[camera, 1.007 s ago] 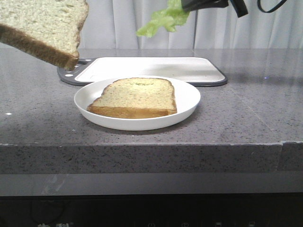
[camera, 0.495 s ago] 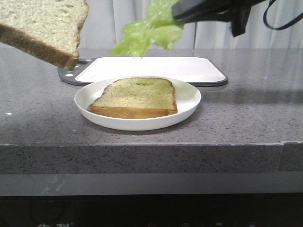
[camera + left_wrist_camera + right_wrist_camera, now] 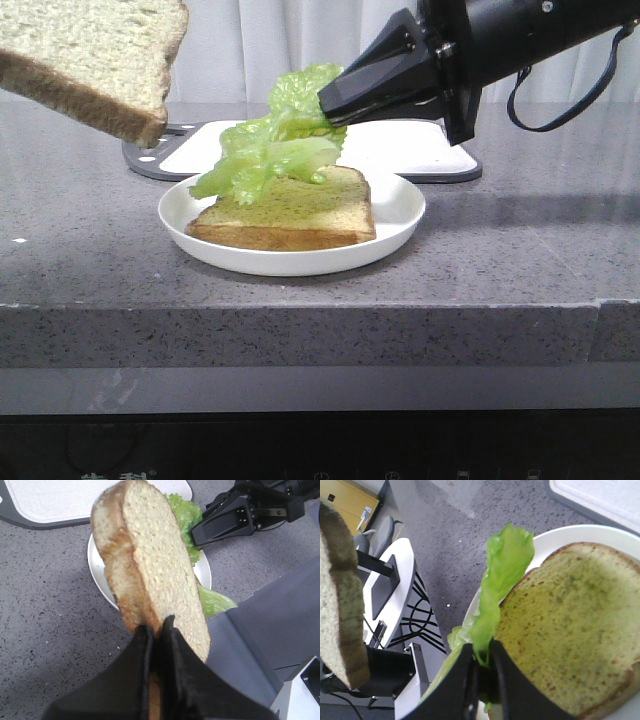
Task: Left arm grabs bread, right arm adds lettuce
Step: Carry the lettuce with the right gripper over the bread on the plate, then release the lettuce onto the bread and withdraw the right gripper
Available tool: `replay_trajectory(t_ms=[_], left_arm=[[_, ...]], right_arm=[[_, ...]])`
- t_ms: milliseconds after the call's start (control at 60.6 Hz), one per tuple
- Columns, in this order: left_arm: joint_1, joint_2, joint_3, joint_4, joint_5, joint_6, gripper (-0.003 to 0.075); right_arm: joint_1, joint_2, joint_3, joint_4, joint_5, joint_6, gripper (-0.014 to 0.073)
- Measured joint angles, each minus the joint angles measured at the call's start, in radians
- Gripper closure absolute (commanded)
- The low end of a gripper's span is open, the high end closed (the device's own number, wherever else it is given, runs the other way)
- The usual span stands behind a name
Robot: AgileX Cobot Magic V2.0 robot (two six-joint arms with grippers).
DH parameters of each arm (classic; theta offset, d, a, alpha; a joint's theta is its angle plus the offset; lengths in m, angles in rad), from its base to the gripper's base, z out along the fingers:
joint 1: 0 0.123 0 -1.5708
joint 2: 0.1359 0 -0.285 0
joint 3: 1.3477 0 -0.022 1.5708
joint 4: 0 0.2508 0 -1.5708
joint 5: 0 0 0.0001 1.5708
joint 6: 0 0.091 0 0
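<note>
A grey speckled stone counter carries a white plate and, behind it, a white cutting board.

Your right arm reaches in from the upper right, slanting down toward the left, its looped cable hanging below. Your right gripper has the jaws closed on the lettuce. Your left gripper has the jaws pressed on the bread, holding it in the air.
</note>
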Motion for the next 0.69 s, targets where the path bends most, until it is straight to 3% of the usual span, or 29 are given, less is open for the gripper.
replay_trajectory(t_ms=[99, 215, 429, 693], left_arm=[[0.000, 0.000, 0.000, 0.000, 0.000, 0.000, 0.0741], [0.000, 0.000, 0.000, 0.000, 0.000, 0.000, 0.0741], [0.000, 0.000, 0.000, 0.000, 0.000, 0.000, 0.0741], [0.000, 0.000, 0.000, 0.000, 0.000, 0.000, 0.0741]], right_arm=[[0.000, 0.000, 0.000, -0.013, -0.025, 0.000, 0.0277], [0.000, 0.000, 0.000, -0.022, -0.045, 0.000, 0.0124], [-0.042, -0.029, 0.000, -0.100, -0.076, 0.038, 0.0126], [-0.078, -0.236, 0.000, -0.391, -0.098, 0.256, 0.0132]])
